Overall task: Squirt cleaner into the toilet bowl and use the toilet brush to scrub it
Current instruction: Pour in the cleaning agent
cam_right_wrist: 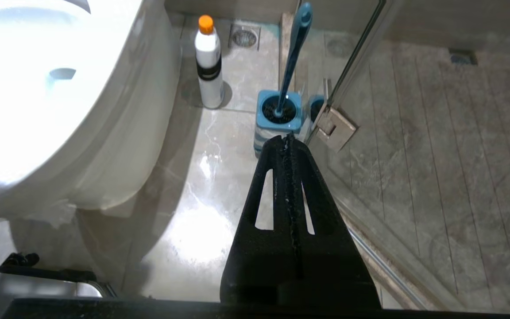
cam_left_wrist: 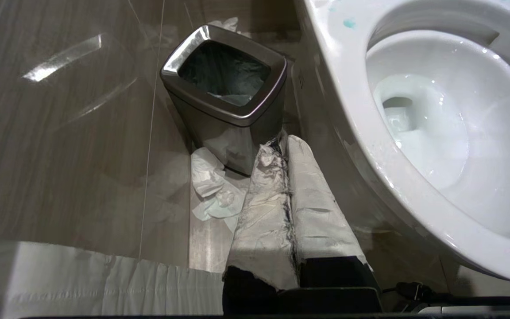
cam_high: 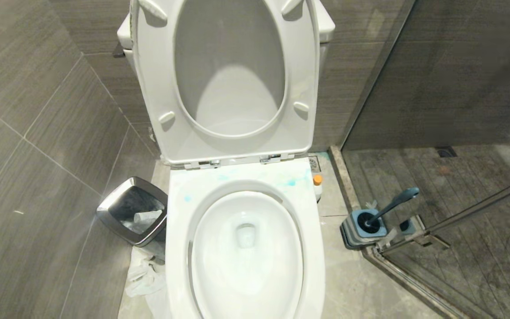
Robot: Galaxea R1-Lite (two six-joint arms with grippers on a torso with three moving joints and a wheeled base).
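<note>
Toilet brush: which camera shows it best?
The right wrist view: the toilet brush stands whole in its holder. The head view shows it too, smaller, by the shower glass. The left wrist view misses it.

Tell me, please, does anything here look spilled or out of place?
Yes. Pale blue cleaner is smeared on the toilet bowl rim behind the opening, not inside it. Crumpled white paper lies on the floor beside the bin, not in it.

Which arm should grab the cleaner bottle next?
Right, probably. The bottle stands on the floor on the toilet's right side, ahead of the shut right claw. The left claw faces the bin.
</note>
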